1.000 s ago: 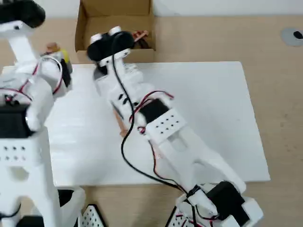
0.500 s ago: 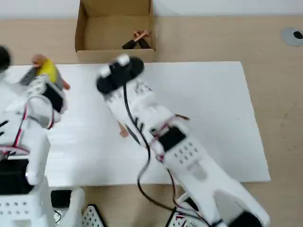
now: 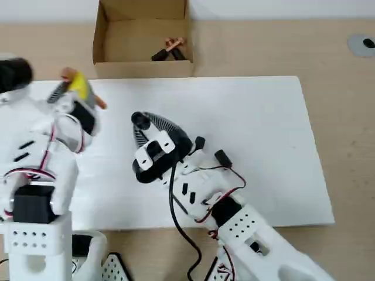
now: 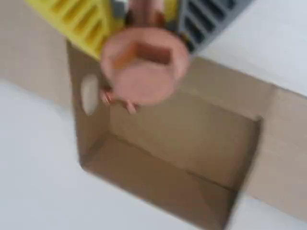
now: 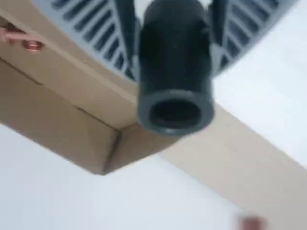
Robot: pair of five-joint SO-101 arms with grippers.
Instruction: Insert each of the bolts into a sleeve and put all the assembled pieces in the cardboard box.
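Wooden table (image 3: 345, 117) w/ white mat (image 3: 263, 146), cardboard box (image 3: 143, 69) at mat's far edge

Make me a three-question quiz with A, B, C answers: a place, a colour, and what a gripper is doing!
1. Where is the brown cardboard box from the flat white sheet? A) on its middle B) past its far edge C) under it
2. What colour is the tube-shaped sleeve in the right gripper? A) black B) green C) white
3. The left gripper is: A) open, empty B) shut on a sleeve C) shut on the copper-coloured bolt
Answers: B, it stands beyond the sheet; A, the tube looks black; C, it clamps the bolt.
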